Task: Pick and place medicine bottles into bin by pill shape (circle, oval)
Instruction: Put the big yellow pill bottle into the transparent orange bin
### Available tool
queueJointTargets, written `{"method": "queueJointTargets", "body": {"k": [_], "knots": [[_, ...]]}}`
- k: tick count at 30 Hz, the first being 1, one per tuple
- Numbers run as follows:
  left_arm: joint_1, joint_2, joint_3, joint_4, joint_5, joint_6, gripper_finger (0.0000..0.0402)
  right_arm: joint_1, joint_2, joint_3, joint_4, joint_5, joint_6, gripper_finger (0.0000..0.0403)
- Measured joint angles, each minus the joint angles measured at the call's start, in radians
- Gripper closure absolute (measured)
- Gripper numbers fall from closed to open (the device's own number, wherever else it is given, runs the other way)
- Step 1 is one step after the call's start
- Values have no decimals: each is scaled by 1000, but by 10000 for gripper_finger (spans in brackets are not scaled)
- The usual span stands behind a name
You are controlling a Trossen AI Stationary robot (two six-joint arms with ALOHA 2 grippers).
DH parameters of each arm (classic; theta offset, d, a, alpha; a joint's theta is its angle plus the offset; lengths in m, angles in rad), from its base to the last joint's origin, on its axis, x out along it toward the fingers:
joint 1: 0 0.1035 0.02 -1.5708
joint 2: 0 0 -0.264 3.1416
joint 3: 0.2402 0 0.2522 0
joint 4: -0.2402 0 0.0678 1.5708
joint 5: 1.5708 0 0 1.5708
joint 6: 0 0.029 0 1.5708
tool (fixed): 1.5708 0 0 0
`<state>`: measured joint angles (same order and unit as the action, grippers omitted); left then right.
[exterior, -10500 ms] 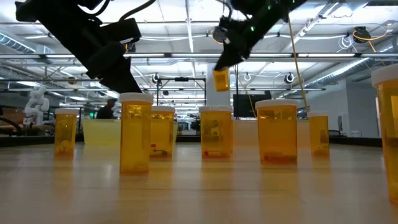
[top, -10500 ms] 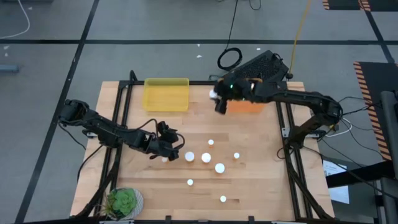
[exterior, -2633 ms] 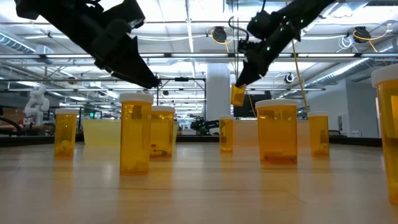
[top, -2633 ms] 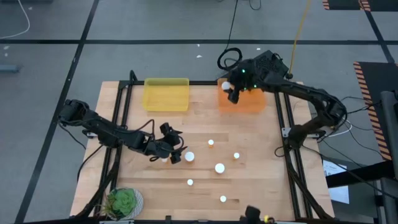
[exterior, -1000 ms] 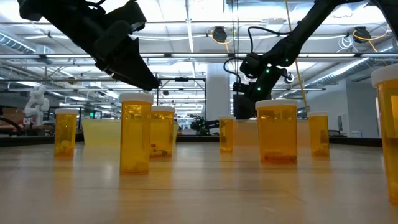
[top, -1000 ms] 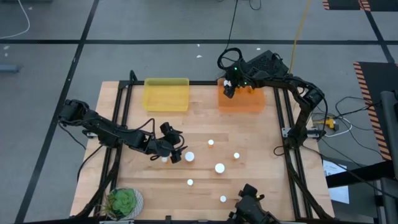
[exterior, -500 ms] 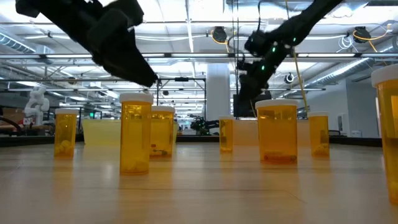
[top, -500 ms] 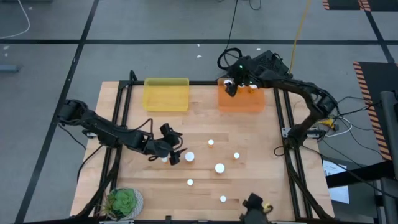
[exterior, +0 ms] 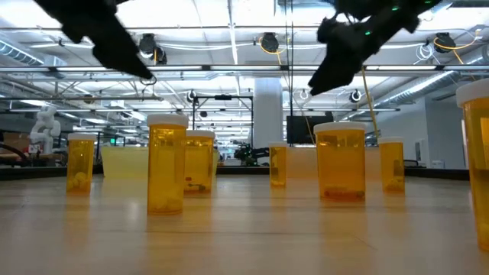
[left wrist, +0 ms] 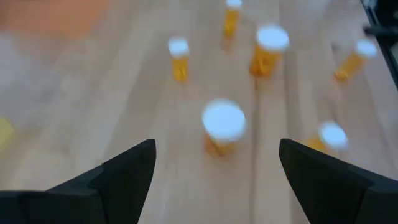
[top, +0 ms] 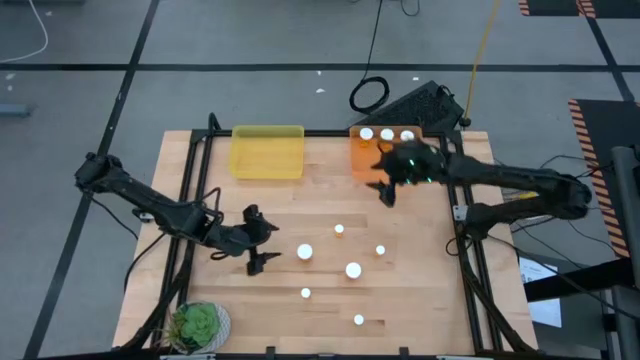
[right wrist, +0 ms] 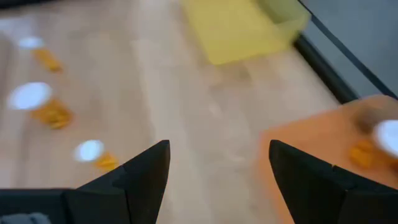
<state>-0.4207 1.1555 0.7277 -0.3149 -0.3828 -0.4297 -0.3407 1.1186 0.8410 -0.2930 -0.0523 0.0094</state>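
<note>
Several amber medicine bottles with white caps stand upright on the wooden table, among them one (top: 304, 252) mid-table, a wide-capped one (top: 353, 269) and one (top: 358, 320) near the front edge. Three more bottles (top: 387, 134) sit in the orange bin (top: 385, 160) at the far right. My left gripper (top: 262, 240) hovers open left of the nearest bottle (left wrist: 222, 124), which shows ahead between its fingers, untouched. My right gripper (top: 385, 190) is open and holds nothing, just on the near side of the orange bin (right wrist: 323, 162). In the low view both grippers, left (exterior: 145, 75) and right (exterior: 321, 80), are above the bottle caps.
A yellow bin (top: 268, 150) stands at the far edge, left of the orange one. A green potted plant (top: 198, 325) sits at the near left corner. Black frame rails run along both table sides. Bare wood lies between the bins and the bottles.
My right gripper has left the orange bin and come toward the near edge, its fingers holding nothing; three caps now show in the bin. My left gripper has drawn back toward the left edge and risen above the bottle it stood over.
</note>
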Motion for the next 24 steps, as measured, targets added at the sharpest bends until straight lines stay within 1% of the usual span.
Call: {"method": "queueJointTargets", "body": {"k": [2,5,11,17,20,24], "knots": [[-12,-14,0,-37,23,-41,55,49,-53,-57,64,2,5,133],[-21,-14,0,-83,28,-84,55,94,-118,-107,104,2,-11,133],[-31,-3,0,-133,52,-141,55,116,-171,-161,159,3,-39,133],[-20,0,17,-125,47,-114,55,115,-167,-207,285,4,-96,133],[-5,19,53,-134,64,-71,55,115,-167,-216,293,4,-112,133],[-5,55,133,-212,90,-45,55,115,-167,-227,291,4,-128,133]]}}
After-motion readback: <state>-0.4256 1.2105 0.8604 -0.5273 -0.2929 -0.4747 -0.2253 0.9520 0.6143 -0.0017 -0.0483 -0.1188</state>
